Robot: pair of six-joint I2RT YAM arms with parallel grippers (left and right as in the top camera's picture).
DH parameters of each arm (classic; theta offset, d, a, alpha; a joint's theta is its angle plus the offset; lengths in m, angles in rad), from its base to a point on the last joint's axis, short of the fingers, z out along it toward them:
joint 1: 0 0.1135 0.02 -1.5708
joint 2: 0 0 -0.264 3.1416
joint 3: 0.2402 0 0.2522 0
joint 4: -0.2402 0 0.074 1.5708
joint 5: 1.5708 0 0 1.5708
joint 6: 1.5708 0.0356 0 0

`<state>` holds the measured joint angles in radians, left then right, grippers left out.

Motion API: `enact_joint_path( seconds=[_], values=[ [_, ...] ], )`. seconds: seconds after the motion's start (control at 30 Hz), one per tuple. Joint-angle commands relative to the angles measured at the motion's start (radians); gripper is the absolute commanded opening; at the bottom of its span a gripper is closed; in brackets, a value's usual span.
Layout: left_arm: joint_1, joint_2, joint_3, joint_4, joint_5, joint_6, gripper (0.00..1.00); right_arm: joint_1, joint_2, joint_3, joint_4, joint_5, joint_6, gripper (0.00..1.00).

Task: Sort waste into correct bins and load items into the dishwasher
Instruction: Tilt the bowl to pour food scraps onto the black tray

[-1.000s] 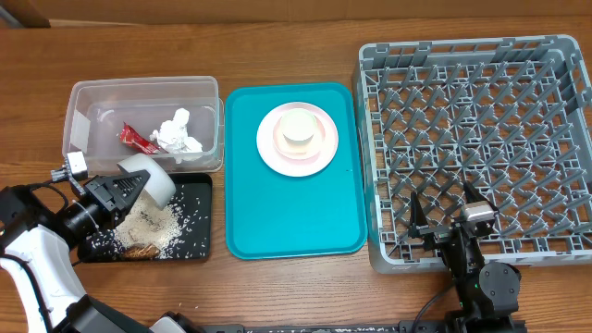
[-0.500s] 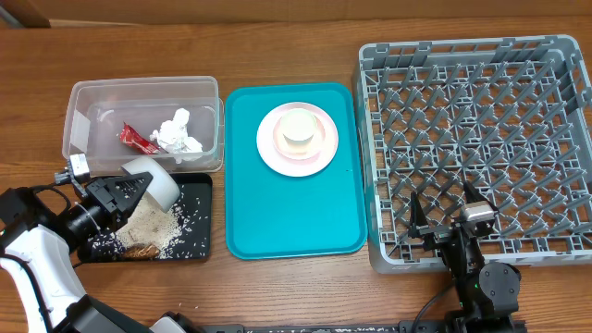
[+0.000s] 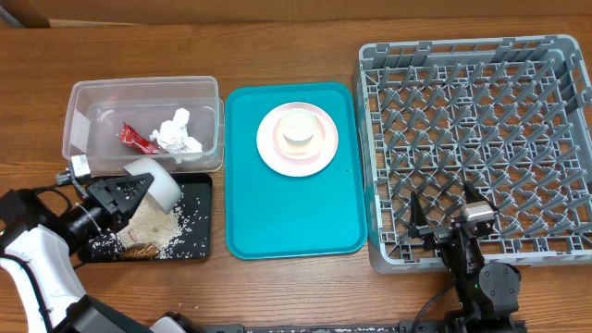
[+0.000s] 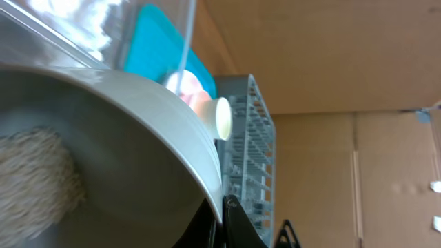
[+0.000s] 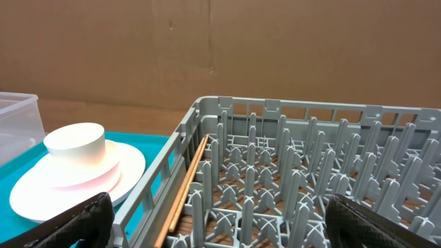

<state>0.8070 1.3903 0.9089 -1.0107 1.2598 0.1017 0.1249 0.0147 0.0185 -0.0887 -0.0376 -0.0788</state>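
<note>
Our left gripper (image 3: 128, 191) clamps the bowl (image 3: 155, 181) tilted over the black tray (image 3: 200, 242) at near left, rice (image 3: 153, 225) dumped beneath, but we judge it next needs the rice still stuck inside emptied out before carrying right to the dish rack (image 3: 555, 54), where our right gripper (image 3: 442, 216) hangs open.

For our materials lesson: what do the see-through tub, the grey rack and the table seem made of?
Tub: likely glossy clear plastic, with see-through walls. Rack: matt grey moulded plastic, judging by its lattice. Table: wood or wood-look, grain visible.
</note>
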Motion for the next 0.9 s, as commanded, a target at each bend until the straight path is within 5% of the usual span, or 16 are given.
enact_joint_path(
  seconds=[0.0, 0.33, 0.77, 0.87],
  values=[
    [0.004, -0.010, -0.005, 0.006, 0.091, 0.070, 0.04, -0.003, -0.011, -0.010, 0.008, -0.002, 0.000, 1.00],
    [0.004, -0.005, -0.005, 0.050, 0.070, -0.019, 0.04, -0.003, -0.011, -0.010, 0.008, -0.002, 0.000, 1.00],
    [0.010, -0.005, -0.005, 0.064, 0.068, 0.005, 0.04, -0.003, -0.011, -0.010, 0.008, -0.002, 0.000, 1.00],
    [0.014, -0.005, -0.005, 0.027, 0.162, 0.010, 0.04, -0.003, -0.011, -0.010, 0.008, -0.002, 0.000, 1.00]
  ],
)
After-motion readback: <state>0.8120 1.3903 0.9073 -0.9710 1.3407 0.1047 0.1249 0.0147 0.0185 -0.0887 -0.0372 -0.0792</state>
